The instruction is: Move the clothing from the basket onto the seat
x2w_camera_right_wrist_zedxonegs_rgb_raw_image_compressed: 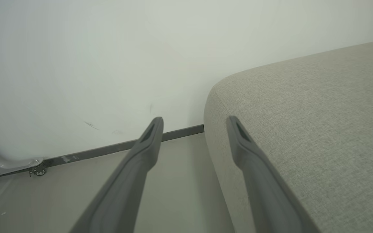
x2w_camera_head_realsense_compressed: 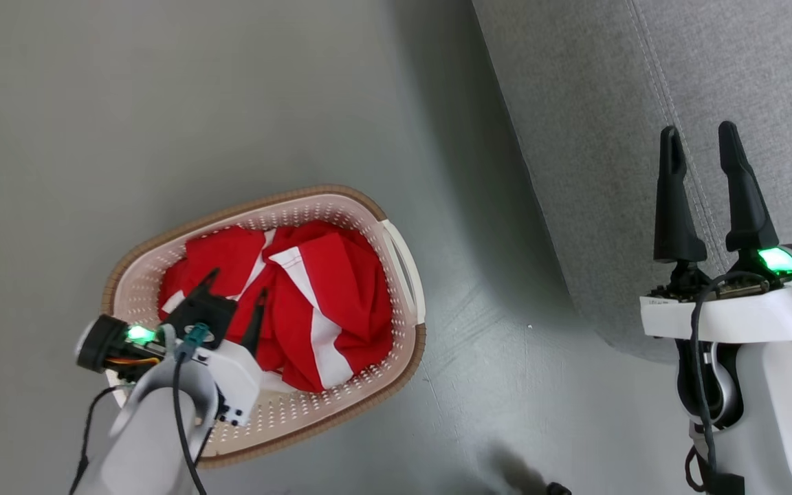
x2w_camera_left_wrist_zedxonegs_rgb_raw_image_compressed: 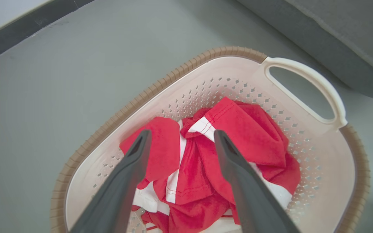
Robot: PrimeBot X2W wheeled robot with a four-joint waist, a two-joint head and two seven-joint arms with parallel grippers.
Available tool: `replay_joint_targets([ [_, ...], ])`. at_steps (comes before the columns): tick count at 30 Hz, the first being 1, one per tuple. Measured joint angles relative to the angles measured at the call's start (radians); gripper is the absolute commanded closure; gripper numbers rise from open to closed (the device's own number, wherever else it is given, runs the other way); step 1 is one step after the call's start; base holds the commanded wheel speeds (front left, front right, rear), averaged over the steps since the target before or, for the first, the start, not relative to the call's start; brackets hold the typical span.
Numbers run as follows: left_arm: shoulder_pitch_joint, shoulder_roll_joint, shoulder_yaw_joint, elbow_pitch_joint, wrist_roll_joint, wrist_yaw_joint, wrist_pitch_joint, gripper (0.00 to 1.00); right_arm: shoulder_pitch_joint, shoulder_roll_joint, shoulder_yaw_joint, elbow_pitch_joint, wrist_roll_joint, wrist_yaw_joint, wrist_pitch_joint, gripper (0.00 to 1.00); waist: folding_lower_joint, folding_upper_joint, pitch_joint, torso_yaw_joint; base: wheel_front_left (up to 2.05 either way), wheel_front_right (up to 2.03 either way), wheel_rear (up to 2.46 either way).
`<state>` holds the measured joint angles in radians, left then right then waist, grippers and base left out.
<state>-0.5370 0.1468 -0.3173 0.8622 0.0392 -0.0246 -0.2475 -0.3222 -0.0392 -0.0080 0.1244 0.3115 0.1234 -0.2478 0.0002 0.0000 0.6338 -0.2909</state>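
Left gripper (x2w_camera_head_realsense_compressed: 238,283) hangs over the basket (x2w_camera_head_realsense_compressed: 231,210), fingers spread wide and holding nothing, pointing down at the red-and-white clothing (x2w_camera_head_realsense_compressed: 331,289) heaped inside it. Right of the basket, across grey floor (x2w_camera_head_realsense_compressed: 492,357), stands the seat (x2w_camera_head_realsense_compressed: 595,137). Right gripper (x2w_camera_head_realsense_compressed: 698,129), equally wide and empty, hovers there, well apart from the basket.

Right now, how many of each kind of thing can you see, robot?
basket: 1
seat: 1
clothing pile: 1 (red and white; garments inside can't be counted)
grippers: 2, left gripper and right gripper, both open
Total: 5
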Motion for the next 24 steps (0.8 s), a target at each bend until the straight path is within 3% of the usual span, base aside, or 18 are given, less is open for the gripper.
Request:
replay_joint_targets([
  [24,-0.124,0.074,0.074,0.128,-0.009,0.109,0.036,0.00,-0.061,0.000,0.024,-0.034,0.038,0.000,0.000,0.00,0.0000,0.0000,0.139,-0.068,0.00,0.00,0.00],
])
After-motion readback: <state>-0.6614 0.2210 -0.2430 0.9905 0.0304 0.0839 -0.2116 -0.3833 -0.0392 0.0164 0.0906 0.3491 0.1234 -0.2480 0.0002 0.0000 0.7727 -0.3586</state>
